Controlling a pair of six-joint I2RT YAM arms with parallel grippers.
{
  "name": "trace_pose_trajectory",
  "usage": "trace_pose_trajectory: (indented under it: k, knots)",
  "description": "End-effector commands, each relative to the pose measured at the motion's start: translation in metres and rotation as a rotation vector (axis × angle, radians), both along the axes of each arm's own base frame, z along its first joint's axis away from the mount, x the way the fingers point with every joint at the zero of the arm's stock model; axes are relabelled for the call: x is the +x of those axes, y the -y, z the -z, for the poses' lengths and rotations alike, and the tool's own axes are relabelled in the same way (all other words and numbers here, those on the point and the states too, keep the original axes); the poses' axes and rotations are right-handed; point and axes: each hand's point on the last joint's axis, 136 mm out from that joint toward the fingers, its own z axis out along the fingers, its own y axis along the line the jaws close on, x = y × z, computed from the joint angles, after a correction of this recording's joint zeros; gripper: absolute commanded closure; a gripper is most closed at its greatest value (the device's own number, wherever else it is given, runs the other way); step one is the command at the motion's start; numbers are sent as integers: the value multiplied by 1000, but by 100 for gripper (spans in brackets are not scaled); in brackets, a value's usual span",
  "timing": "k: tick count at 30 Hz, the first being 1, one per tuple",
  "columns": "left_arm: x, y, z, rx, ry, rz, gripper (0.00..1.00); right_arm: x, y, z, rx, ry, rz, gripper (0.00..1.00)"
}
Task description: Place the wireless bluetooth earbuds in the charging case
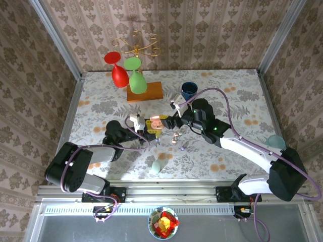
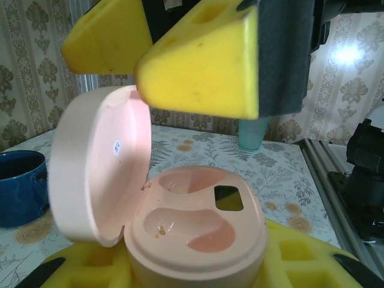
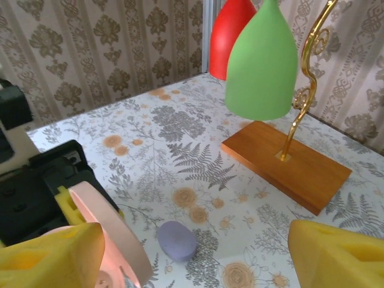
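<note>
my left gripper (image 1: 149, 127) clamps the pink charging case (image 2: 198, 231), lid open. my right gripper (image 3: 198, 258) hangs just over it, fingers apart. the earbuds (image 1: 175, 136) lie on the floral table (image 1: 227, 93) nearby.

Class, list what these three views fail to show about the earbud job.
Top external: the earbuds are too small to count or orient.
Left wrist: the charging case has its underside cut off by the bottom edge.
Right wrist: the case's wells are hidden behind its lid and the bottom edge.
</note>
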Motion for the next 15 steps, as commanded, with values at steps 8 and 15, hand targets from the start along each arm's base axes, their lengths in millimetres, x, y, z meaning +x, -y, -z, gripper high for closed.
trace_pose_trajectory:
  k: [8, 15]
  knots:
    - [15, -14, -11, -21, 75, -73, 64, -21, 42, -18, 236, -156, 52, 18]
    - [26, -27, -11, -19, 88, -154, 64, -3, 92, 68, 257, -600, 395, 23]
